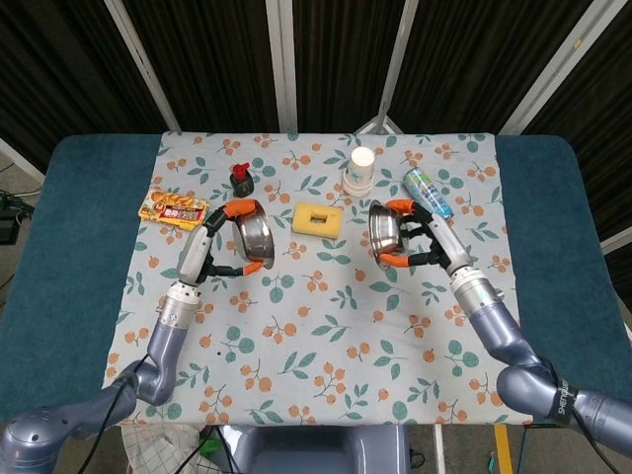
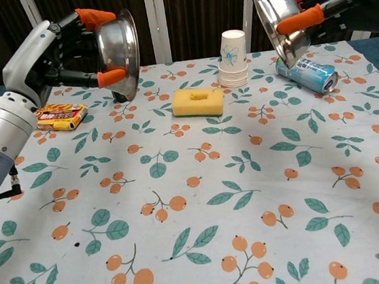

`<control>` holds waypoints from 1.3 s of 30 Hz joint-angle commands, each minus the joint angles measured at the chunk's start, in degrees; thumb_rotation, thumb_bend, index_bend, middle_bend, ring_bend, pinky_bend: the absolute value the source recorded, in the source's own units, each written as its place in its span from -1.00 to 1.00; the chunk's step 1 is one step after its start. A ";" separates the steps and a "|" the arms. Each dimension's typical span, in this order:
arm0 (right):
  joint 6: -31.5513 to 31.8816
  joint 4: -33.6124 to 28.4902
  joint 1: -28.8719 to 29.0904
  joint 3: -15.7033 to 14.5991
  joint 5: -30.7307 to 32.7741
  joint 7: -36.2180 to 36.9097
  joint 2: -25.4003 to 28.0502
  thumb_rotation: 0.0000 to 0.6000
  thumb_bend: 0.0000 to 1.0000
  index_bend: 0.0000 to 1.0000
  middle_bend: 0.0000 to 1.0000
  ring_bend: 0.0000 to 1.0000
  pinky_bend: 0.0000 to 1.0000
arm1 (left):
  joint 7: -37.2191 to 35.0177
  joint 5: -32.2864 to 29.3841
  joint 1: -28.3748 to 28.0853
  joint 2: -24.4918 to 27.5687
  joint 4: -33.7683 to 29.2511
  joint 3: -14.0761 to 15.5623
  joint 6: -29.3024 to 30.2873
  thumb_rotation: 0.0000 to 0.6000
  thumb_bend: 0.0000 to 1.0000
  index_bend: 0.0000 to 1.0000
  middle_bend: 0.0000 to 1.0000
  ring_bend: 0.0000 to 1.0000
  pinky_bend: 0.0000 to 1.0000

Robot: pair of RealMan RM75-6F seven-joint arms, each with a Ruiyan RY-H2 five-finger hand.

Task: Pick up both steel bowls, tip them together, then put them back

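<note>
Both hands are clamped on their loads: the left hand (image 2: 62, 47) grips the left steel bowl (image 2: 119, 52) by its outside, and the right hand (image 2: 338, 5) holds the right steel bowl (image 2: 278, 28) the same way, orange fingertips pressed against the outer walls. Each bowl is clear of the floral tablecloth (image 2: 203, 202) and turned on its side so the two open mouths face each other across the middle, well apart. Judging by that, the pick-up is done and the tip is at or near its fullest; what remains is to bring the bowls together and then set them back down on the cloth. Beyond the bowls lie a yellow sponge (image 2: 198, 102) between them, a snack packet (image 2: 60, 115) near the left hand, and a blue can (image 2: 307, 72) on its side just below the right bowl. Farther back stand a stack of paper cups (image 2: 234, 58) and what seems to be a small dark bottle with a red cap (image 1: 240, 179), mostly hidden in the chest view.
</note>
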 commanded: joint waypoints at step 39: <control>8.35 -8.57 13.28 1.05 21.54 -17.68 -4.56 1.00 -0.61 -0.17 -0.45 -0.11 -0.07 | -5.83 1.25 -7.61 -10.88 11.43 -0.40 6.58 1.00 -0.79 -0.21 -0.49 -0.61 -0.17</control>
